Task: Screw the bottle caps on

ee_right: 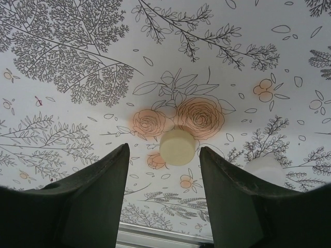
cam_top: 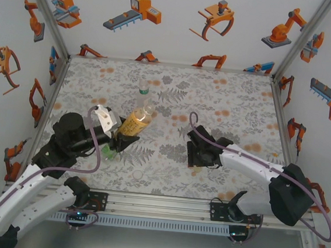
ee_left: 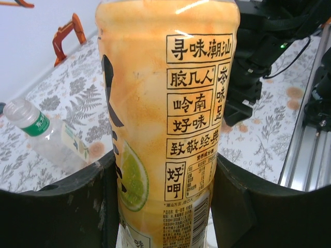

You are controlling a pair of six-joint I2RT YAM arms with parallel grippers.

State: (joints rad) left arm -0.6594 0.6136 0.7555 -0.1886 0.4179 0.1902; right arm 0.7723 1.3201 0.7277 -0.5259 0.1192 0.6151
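Three bottles are counted. The amber bottle is clamped at its lower body by the left gripper, whose two fingers are pressed against both sides of the label. It is held tilted above the left part of the patterned mat, with its neck pointed away from the arm bases. The clear bottle, with a green band near its neck, is lying on the mat beyond the amber one, apart from it. A small green bottle is seen just beside the left gripper and is partly hidden by it.

The right gripper is lowered close to the mat, right of the middle. Its jaws are parted, and one pale cap is seen between the two fingertips, with a narrow gap left on each side, so nothing is gripped. A second pale cap is lying near, partly covered by one finger. One more small cap is seen on the near part of the mat, well apart from both grippers. Whether it is one of these two cannot be told.
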